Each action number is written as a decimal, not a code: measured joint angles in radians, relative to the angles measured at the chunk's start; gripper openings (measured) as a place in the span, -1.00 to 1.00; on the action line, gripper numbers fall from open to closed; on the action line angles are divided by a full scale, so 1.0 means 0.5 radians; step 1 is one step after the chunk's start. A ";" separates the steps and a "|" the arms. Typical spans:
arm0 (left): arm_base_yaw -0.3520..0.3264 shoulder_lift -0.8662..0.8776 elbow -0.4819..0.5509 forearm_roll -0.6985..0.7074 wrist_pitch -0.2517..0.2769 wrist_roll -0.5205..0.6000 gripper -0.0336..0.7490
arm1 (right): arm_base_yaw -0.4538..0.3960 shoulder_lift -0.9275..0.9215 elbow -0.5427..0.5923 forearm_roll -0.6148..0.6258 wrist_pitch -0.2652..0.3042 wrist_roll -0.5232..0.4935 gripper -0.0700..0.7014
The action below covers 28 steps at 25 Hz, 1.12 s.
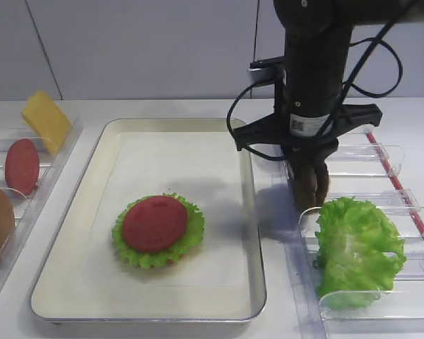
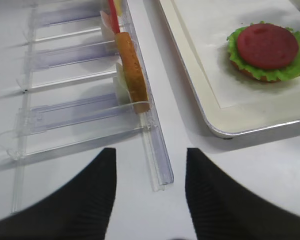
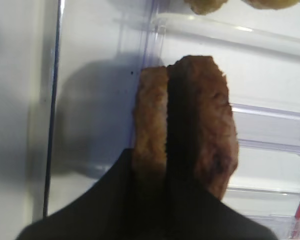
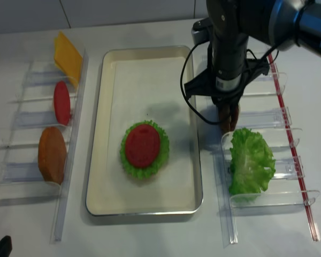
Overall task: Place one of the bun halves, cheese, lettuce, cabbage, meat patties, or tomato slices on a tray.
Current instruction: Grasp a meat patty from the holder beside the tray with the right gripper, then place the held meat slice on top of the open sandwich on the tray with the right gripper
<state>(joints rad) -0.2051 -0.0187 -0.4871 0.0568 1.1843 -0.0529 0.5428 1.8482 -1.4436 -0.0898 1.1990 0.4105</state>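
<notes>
The tray (image 1: 251, 212), with a tomato slice (image 1: 154, 223) on lettuce (image 1: 192, 233) already inside, lies to the left of the right gripper (image 1: 310, 189), so the coming carry runs leftward over the tray's near wall. The right arm hangs straight down over the clear rack (image 1: 381, 159), its jaws clamped on one upright meat patty (image 3: 190, 125), a second beside it, long axis vertical. The left gripper (image 2: 150, 175) waits with jaws apart by the bun half (image 2: 131, 70).

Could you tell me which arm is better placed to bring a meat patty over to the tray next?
The right. Its gripper is already shut on one meat patty in the right-hand bin, beside the tray. The left gripper is open and empty in front of the left bins.
</notes>
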 joint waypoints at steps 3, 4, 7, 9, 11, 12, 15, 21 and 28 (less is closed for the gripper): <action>0.000 0.000 0.000 0.000 0.000 0.000 -0.14 | 0.000 -0.044 -0.019 0.000 0.031 0.001 -0.44; 0.000 0.000 0.000 0.000 0.000 0.000 -0.14 | 0.000 -0.062 -0.024 0.000 0.043 0.005 -0.44; 0.000 0.000 0.000 0.000 0.000 0.000 -0.14 | 0.000 -0.116 -0.069 0.023 0.053 0.005 -0.44; 0.000 0.000 0.000 0.000 0.000 0.000 -0.14 | 0.000 -0.150 -0.101 0.062 0.053 0.005 -0.44; 0.000 0.000 0.000 0.000 0.000 0.000 -0.14 | 0.000 -0.185 -0.133 0.093 0.058 0.005 -0.44; 0.000 0.000 0.000 0.000 0.000 0.000 -0.14 | 0.000 -0.203 -0.151 0.107 0.058 0.001 -0.44; 0.000 0.000 0.000 0.000 0.000 0.000 -0.14 | 0.000 -0.255 -0.181 0.192 0.065 -0.039 -0.44; 0.000 0.000 0.000 0.000 0.000 0.000 -0.14 | 0.000 -0.327 -0.184 0.692 -0.017 -0.380 -0.44; 0.000 0.000 0.000 0.000 0.000 0.000 -0.14 | 0.000 -0.334 0.098 1.458 -0.330 -1.020 -0.44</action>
<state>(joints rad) -0.2051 -0.0187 -0.4871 0.0568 1.1843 -0.0529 0.5428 1.6810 -1.3948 0.6393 1.0339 -0.0994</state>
